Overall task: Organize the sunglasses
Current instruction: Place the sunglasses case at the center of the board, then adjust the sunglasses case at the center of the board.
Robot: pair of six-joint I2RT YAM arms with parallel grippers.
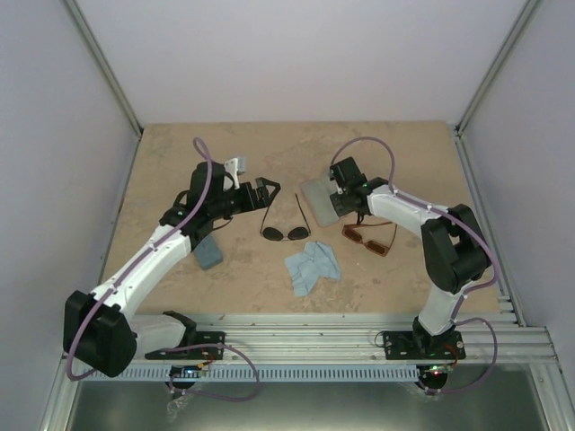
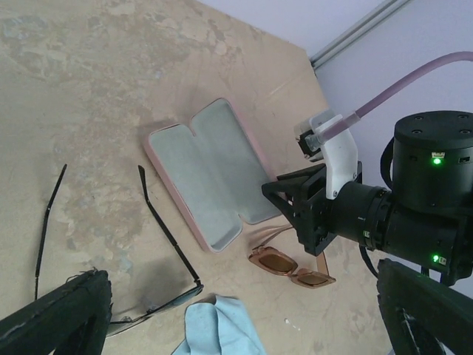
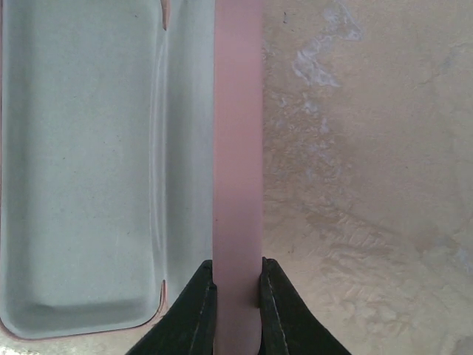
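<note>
On the tabletop [image 1: 180, 144], the right fingers [image 3: 198, 310] pinch one wall of the open pink case [image 3: 238, 148]; the left fingers [image 2: 59, 318] gape wide, seemingly above the black wire sunglasses [image 1: 284, 233].

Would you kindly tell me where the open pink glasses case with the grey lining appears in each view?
Top external: the open pink glasses case sits right of centre.
Left wrist: middle of the picture.
Right wrist: fills the left half.
Shared landmark: the right end effector pinching its rim.
</note>
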